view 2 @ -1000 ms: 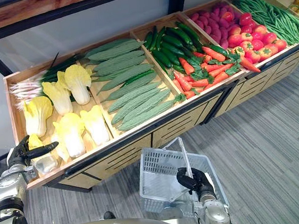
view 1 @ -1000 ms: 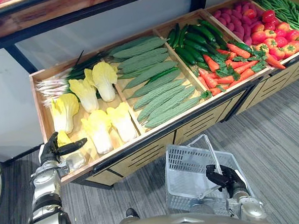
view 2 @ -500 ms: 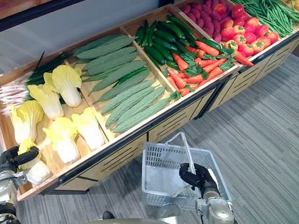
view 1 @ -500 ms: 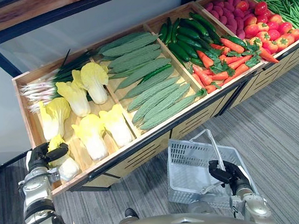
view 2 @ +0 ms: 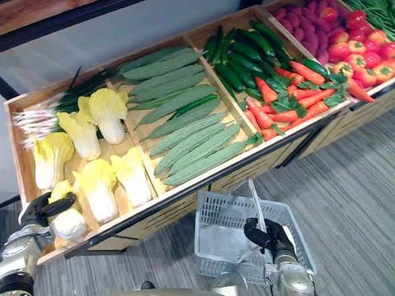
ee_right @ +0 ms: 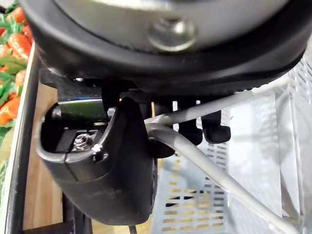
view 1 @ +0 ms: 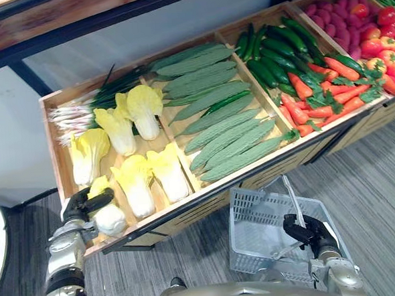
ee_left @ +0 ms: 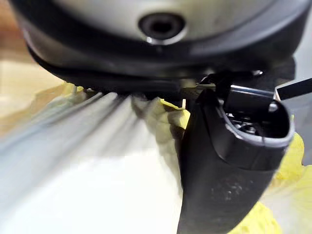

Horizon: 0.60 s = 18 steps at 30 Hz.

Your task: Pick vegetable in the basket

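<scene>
Wooden produce shelf: left hand now clasps front cabbage; right hand still grips basket handle.

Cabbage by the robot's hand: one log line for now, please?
left hand: shut on cabbage | right hand: shut on basket handle | basket: looks empty

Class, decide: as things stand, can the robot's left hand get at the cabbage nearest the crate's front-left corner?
Probably yes: the left hand is right at that cabbage, with its thumb across the leafy end and nothing between them. The right hand holds the basket handle.
</scene>
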Motion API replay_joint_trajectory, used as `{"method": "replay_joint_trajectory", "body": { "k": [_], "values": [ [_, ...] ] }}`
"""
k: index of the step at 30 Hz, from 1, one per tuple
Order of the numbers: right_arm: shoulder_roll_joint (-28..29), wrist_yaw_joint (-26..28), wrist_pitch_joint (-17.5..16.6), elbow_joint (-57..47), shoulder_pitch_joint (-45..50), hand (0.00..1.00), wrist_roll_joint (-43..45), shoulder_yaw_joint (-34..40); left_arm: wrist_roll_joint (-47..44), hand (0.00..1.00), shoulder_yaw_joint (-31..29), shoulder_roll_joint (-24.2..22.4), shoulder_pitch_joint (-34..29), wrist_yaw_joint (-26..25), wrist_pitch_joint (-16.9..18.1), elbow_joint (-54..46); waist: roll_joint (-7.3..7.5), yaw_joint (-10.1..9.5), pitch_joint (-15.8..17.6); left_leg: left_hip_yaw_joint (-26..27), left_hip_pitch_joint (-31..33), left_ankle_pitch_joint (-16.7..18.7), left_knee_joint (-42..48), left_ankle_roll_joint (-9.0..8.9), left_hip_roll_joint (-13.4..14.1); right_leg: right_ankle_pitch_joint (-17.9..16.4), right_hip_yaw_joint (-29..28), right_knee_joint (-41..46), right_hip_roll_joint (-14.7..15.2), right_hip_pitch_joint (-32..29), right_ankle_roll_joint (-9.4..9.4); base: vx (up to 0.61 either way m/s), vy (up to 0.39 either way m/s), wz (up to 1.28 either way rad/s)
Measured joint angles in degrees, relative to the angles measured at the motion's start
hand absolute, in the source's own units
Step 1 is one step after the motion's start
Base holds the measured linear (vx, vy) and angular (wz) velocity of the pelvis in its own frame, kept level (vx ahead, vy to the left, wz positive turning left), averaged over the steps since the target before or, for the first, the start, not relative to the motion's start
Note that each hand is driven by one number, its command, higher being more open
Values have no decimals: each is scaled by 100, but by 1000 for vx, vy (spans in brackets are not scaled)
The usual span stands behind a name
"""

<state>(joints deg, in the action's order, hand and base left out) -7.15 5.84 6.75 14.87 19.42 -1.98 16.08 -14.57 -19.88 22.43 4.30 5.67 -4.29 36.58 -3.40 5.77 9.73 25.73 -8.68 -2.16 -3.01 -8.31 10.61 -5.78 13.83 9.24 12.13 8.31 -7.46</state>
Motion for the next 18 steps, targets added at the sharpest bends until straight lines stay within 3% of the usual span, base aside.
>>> {"method": "replay_joint_trajectory", "body": {
  "k": [3,4,6,7,8,9,11,12,14,18],
  "values": [
    [3,-3,25,0,53,0,-1,97,-521,0,58,20,-161,-63,-101,-890,134,-104,-39,-57,14,81,136,25,19,-49,1,29,2,85,27,63,-50,10],
    [5,0,39,0,63,0,-1,142,-671,0,58,80,-197,-84,-98,-1228,131,-94,-38,-94,3,86,177,33,43,-63,-4,194,2,66,25,58,-42,15],
    [9,9,52,0,90,0,-3,197,-845,0,34,165,-182,-184,-60,-1581,-14,-87,-18,-115,-65,91,244,44,250,-236,-41,922,-32,-337,-2,53,-82,-4],
    [68,12,46,-78,122,0,-3,219,-1061,0,-82,401,-146,-300,-41,-1704,6,-87,-98,-94,-70,112,279,48,321,-465,-282,260,-249,-407,46,48,-175,-9],
    [54,20,47,-212,194,0,-2,242,-1117,0,-184,550,-68,-353,-30,-1780,92,-67,-126,-103,-41,236,351,-111,241,-253,-192,-82,-263,-326,22,44,-194,1],
    [-5,20,46,-230,205,0,6,375,-1219,0,-214,545,-25,-410,-23,-1837,-25,-43,-125,-112,-39,332,388,-179,343,-244,-134,-113,-318,-276,14,45,-122,16],
    [-166,-24,59,-229,320,0,29,898,-1316,0,-218,566,-4,-421,23,-2209,-206,-59,-228,-141,-119,310,392,-141,385,-275,-144,-27,-386,-198,75,70,-59,9],
    [-217,-29,60,-229,339,0,36,1010,-1350,0,-220,582,-2,-426,58,-2296,-237,-58,-251,-144,-160,310,390,-141,387,-278,-148,-7,-389,-167,81,78,-57,4],
    [-267,-49,60,-239,341,0,105,1317,-1501,0,-221,788,13,-429,147,-2553,-271,-58,-340,-146,-200,310,393,-141,386,-287,-152,9,-389,-118,93,40,-32,3],
    [-266,-62,60,-392,341,0,178,1676,-1667,0,-364,1122,58,-495,294,-2982,-201,-89,-393,-181,-244,310,392,-141,383,-301,-161,117,-383,-123,115,4,-6,3]
  ]
}}
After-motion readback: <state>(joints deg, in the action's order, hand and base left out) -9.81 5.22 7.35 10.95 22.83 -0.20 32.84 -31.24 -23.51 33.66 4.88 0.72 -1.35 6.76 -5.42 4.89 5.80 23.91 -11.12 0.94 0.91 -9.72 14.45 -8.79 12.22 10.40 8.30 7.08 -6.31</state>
